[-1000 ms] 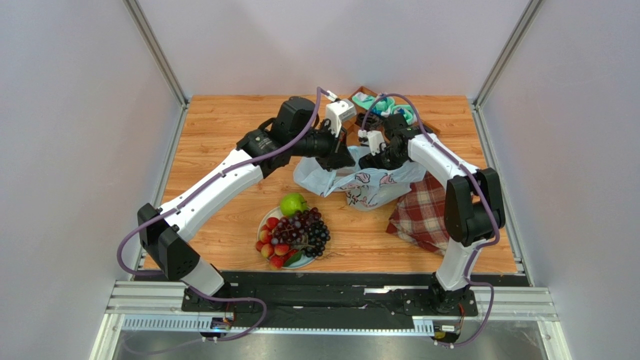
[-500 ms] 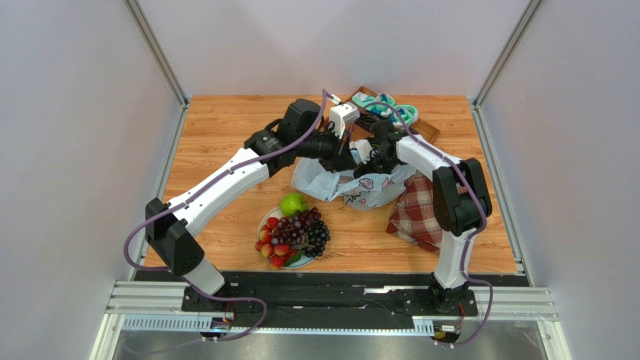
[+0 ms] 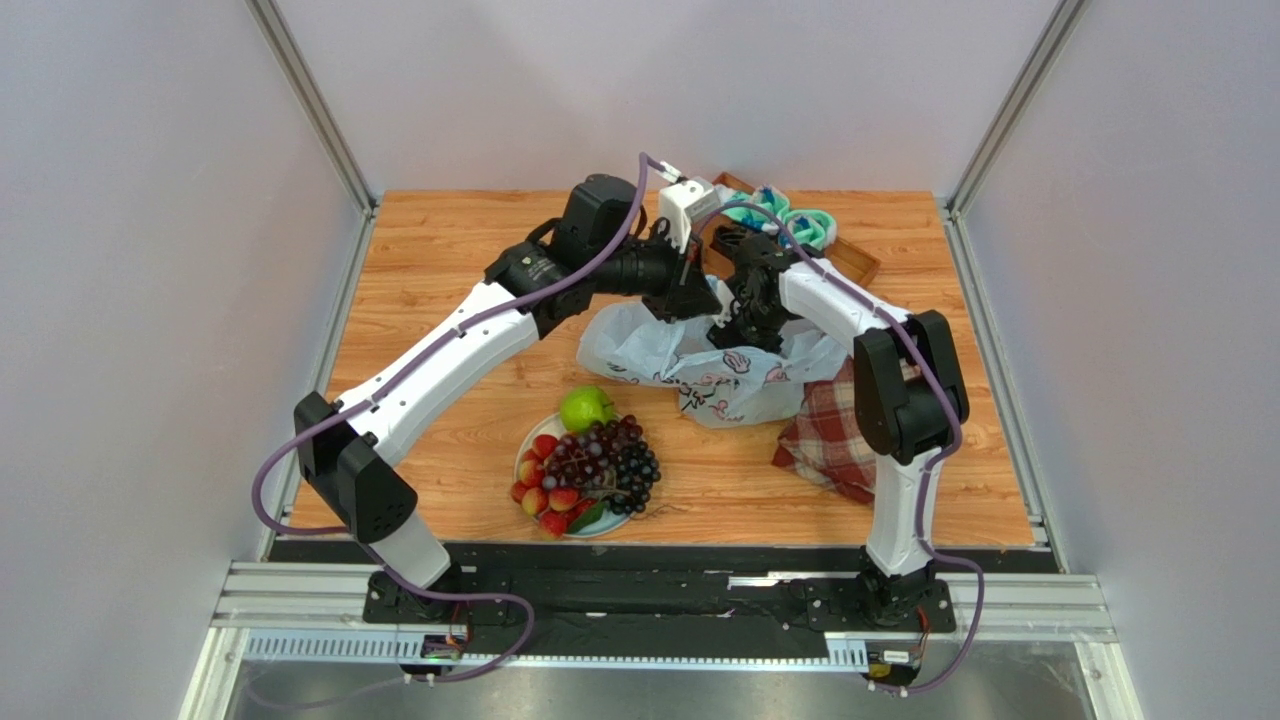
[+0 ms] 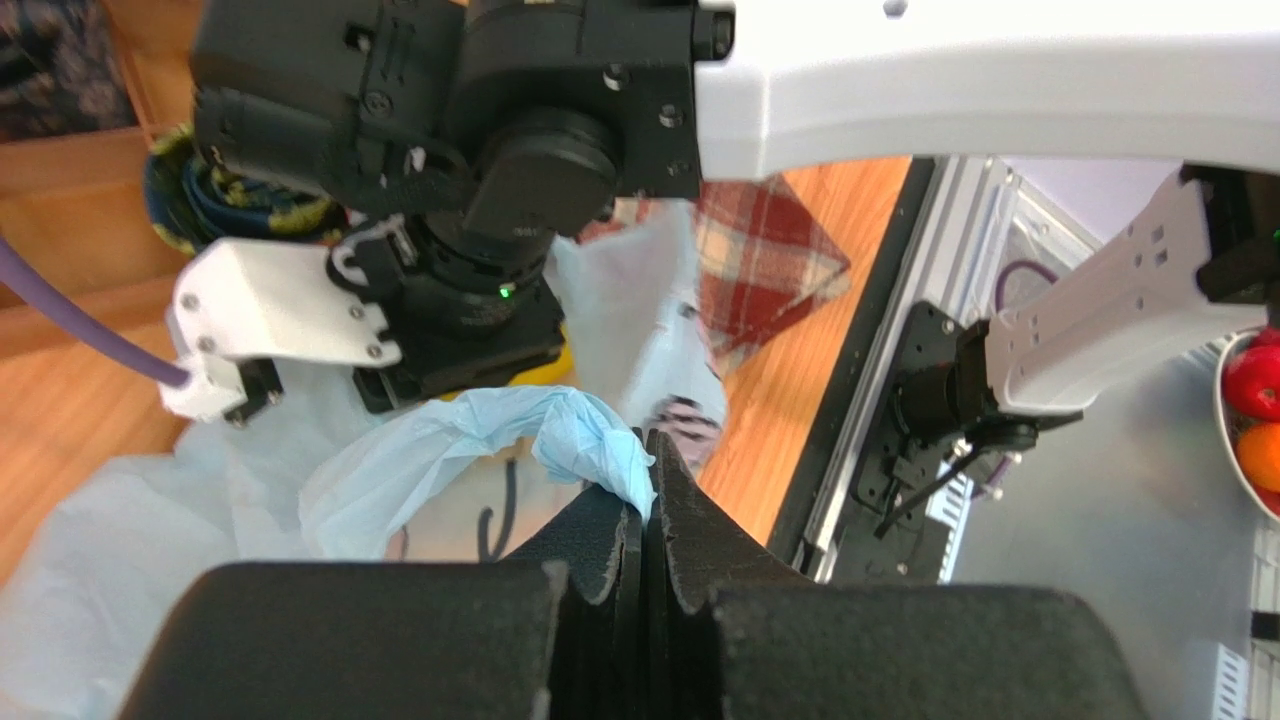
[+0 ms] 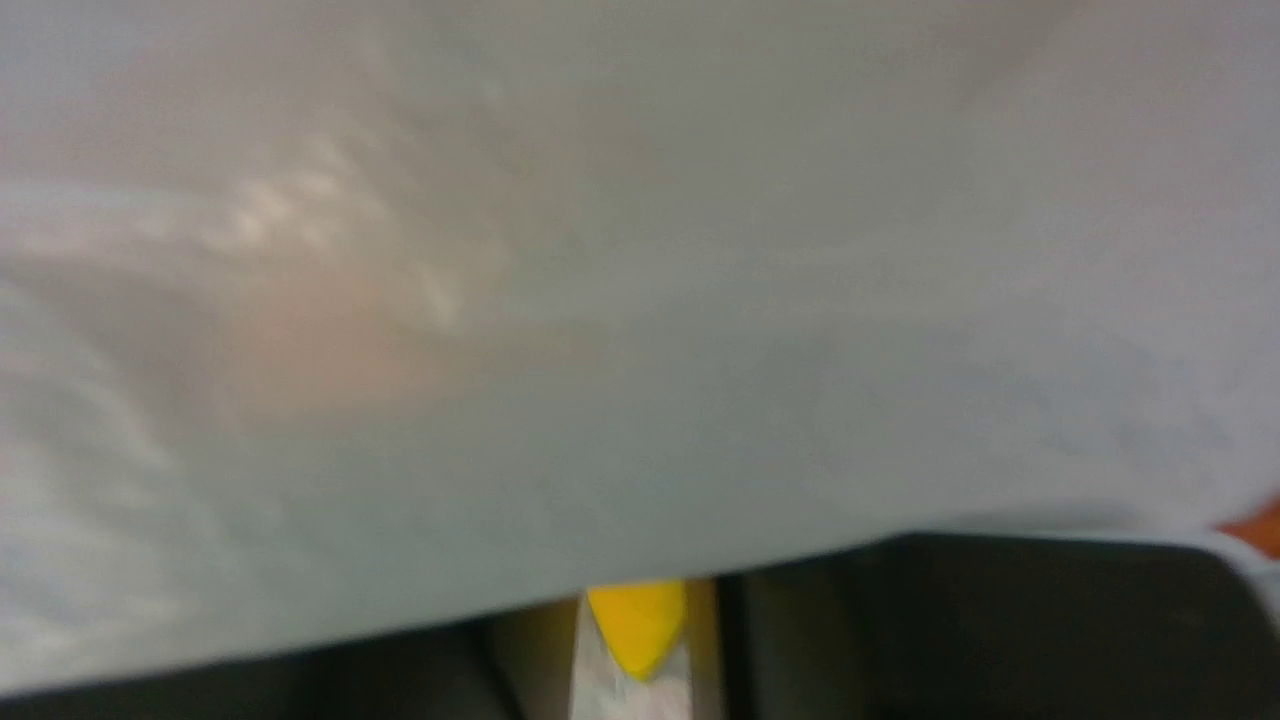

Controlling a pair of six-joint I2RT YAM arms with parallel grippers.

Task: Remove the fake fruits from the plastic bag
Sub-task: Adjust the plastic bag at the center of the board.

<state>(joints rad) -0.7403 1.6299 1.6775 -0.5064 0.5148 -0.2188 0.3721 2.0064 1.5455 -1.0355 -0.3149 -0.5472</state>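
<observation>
- The banana (image 5: 639, 627) shows only as a yellow tip between the fingers in the right wrist view and a yellow patch by the right claw in the left wrist view. It lies inside the plastic bag (image 3: 706, 375) at the far middle of the table (image 3: 436, 285). It is probably light, hard and slippery, so it is best pinched across its middle.
- The bag is thin and limp. It drapes over the right wrist lens and will likely cling and drag.
- The left claw (image 4: 646, 480) is clenched on a twisted handle, lifting the mouth. The right claw (image 3: 741, 323) is down in the mouth, and I cannot tell its grip.
- The green apple (image 3: 585, 407), grapes (image 3: 619, 459) and red fruits (image 3: 544, 495) sit on the plate (image 3: 529, 443), apart from the bag.
- Bare table lies left of the bag. The plaid cloth (image 3: 834, 428) touches the bag's right side.
</observation>
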